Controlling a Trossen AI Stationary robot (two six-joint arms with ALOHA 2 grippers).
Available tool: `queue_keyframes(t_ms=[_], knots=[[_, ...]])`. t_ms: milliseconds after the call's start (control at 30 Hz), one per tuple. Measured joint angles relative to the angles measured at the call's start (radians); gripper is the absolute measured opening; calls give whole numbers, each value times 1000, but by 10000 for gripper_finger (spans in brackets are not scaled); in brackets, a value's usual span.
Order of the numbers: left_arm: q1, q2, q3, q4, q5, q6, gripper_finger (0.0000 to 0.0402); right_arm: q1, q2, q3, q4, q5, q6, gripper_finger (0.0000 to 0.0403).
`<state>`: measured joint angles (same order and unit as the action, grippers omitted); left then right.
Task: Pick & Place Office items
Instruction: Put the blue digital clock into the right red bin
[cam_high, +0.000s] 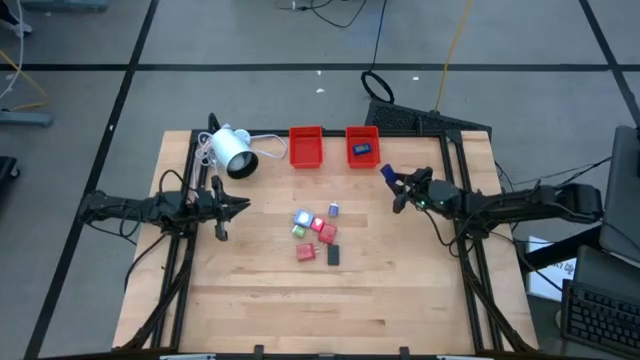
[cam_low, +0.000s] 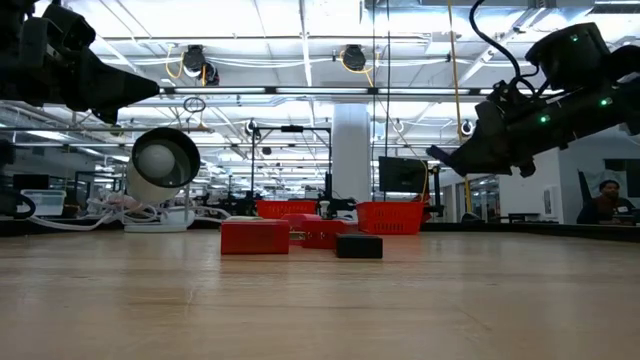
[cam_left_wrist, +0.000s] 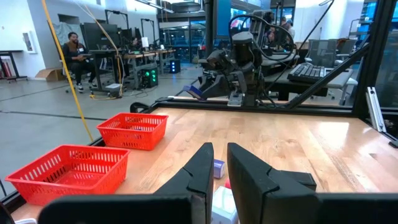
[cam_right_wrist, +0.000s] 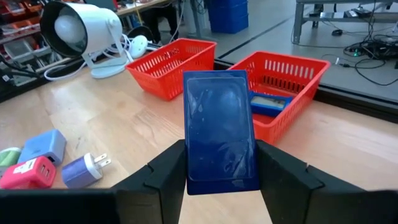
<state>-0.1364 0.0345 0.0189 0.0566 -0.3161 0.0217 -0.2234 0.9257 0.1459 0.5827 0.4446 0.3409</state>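
Note:
My right gripper (cam_high: 396, 188) hovers over the table's right part, near the right red tray (cam_high: 362, 145), shut on a flat blue office item (cam_right_wrist: 219, 134). That tray holds another blue item (cam_right_wrist: 269, 102); the left red tray (cam_high: 306, 146) stands beside it. Several small office items (cam_high: 316, 232) in red, blue, green, pale and black lie on the wood at mid-table; a red block (cam_low: 255, 237) and a black one (cam_low: 359, 245) show in the low view. My left gripper (cam_left_wrist: 219, 168) hangs shut above the table's left part, touching nothing. My right gripper pinches the blue item by its two long side edges (cam_right_wrist: 189, 165) between its two fingers (cam_right_wrist: 280, 171), at the end nearest the wrist. The fingers come about level from the table's right side. The item stands out past the fingertips, lifted clear of the table.
A white lamp-like device (cam_high: 232, 150) with a cable sits at the far left of the table, beside the trays. Bare wood lies between the item cluster and the near edge. A black frame runs along both table sides (cam_high: 470, 250).

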Motion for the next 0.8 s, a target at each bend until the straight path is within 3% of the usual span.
queue_keyframes(t_ms=[800], knots=[[0, 0, 0, 0, 0, 0, 47, -16, 51, 0, 176, -3, -91, 167]])
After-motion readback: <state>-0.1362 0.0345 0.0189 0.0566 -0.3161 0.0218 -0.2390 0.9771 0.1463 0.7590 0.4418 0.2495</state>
